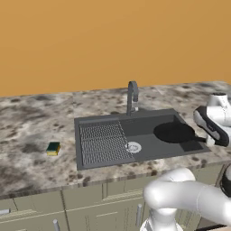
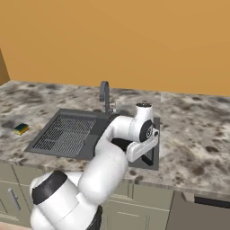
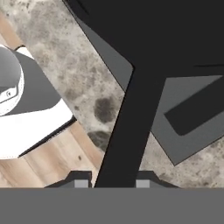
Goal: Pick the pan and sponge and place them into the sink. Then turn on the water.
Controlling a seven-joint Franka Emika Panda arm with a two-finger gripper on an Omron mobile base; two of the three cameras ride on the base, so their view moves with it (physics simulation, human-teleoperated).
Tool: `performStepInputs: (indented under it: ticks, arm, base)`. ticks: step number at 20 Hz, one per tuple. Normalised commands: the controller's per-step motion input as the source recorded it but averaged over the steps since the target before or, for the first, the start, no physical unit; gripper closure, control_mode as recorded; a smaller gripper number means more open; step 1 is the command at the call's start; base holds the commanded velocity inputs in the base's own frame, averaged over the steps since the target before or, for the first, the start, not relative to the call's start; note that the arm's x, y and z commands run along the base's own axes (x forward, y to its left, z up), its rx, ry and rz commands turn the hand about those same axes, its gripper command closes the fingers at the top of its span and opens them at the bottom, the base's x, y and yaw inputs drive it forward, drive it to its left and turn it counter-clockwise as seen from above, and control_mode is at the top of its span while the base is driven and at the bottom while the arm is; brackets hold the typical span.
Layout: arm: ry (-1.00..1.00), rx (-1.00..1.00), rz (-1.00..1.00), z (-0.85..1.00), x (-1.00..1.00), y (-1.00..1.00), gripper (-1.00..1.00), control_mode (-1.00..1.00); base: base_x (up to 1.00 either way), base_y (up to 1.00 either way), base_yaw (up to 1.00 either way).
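Gripping the pan's handle [image 3: 127,131], the gripper [image 3: 108,183] is sitting with one finger tip on each side of that dark bar, jaws closed on it. In the left base view the pan [image 1: 173,132] is held up over the basin half of the sink [image 1: 103,160], its handle pointing right toward the robot's hand. So the first placement is looking nearly done, with the lowering and release seemingly remaining.

Everything else is waiting. The sponge [image 1: 53,148] is sitting on the counter well left of the sink, green side up, untouched. The faucet [image 1: 132,97] is standing behind the sink, and no water is running.

Speckled grey-brown stone is making up the countertop [image 1: 31,126], running wide to both sides. A plain orange wall [image 1: 113,40] is rising behind it, pale cabinet fronts [image 1: 90,203] are lining the space below, and wood flooring [image 3: 65,153] is showing beneath in the hand view.
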Motion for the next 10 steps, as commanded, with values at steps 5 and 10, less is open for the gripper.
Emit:
performStepInputs:
  ticks: [5, 10]
  arm:
    - [0.00, 0.00, 0.05, 0.00, 0.32, 0.20, 1.00, -1.00]
    - [0.00, 0.00, 0.16, -0.02, 0.46, 0.14, 1.00, -1.00]
  base:
    - [0.00, 0.00, 0.00]
    - [0.00, 0.00, 0.00]
